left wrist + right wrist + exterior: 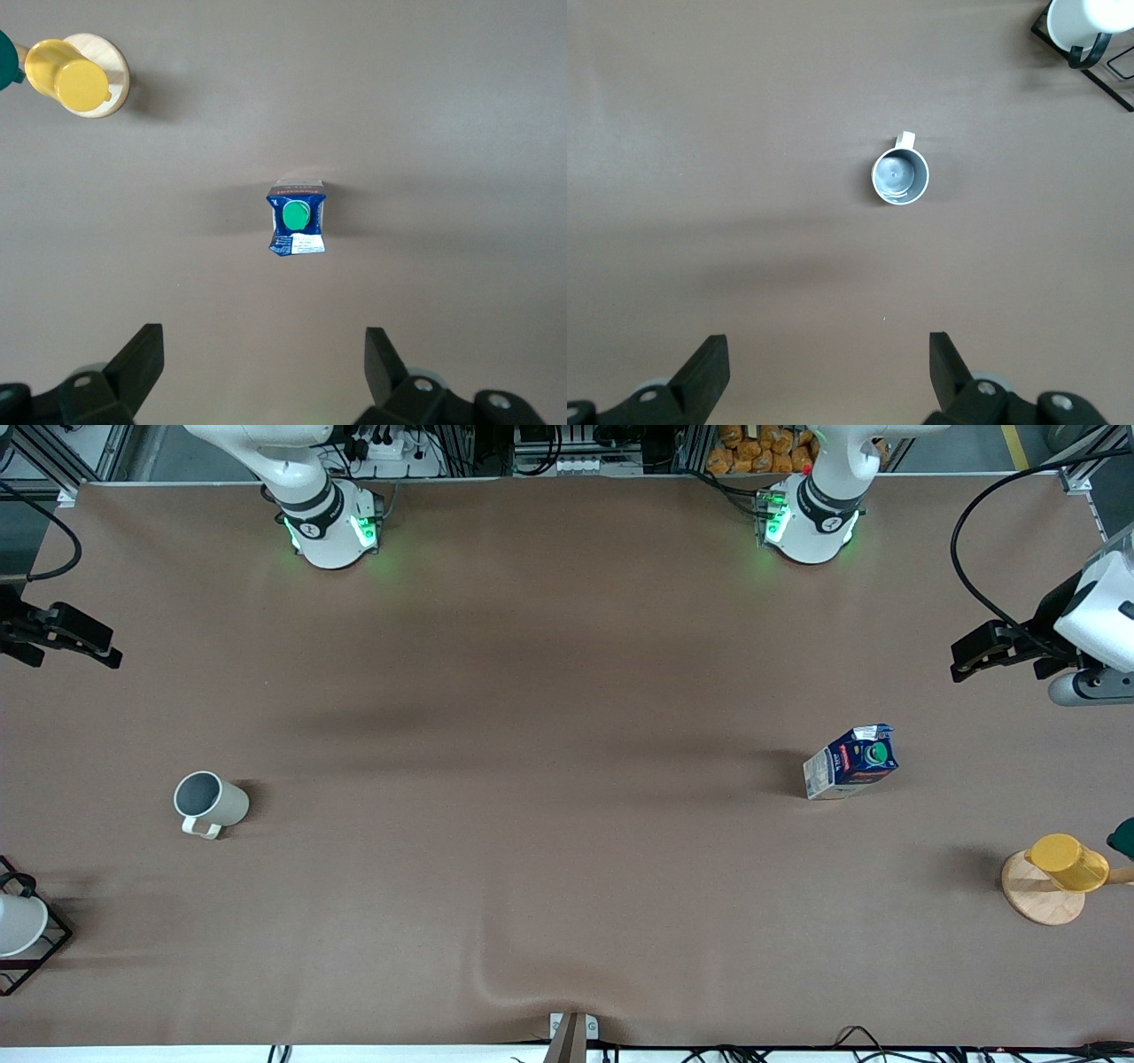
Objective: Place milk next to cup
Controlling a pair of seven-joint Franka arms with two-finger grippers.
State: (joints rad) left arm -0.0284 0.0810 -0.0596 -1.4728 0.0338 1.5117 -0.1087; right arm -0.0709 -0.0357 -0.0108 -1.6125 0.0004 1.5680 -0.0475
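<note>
The milk [850,762], a dark-blue carton with a green cap, stands upright on the brown table toward the left arm's end. It also shows in the left wrist view [297,218]. The cup [211,803], a pale grey-beige mug with a small handle, stands toward the right arm's end and shows in the right wrist view [900,173]. My left gripper [964,660] is open and empty, high over bare table at its end [264,359]. My right gripper [106,648] is open and empty, high over bare table at its end [829,363].
A yellow cup [1067,862] hangs on a wooden mug stand with a round base, nearer to the front camera than the milk. A white cup in a black wire frame [18,926] sits near the mug at the table's edge. The cloth bulges at the front edge [505,983].
</note>
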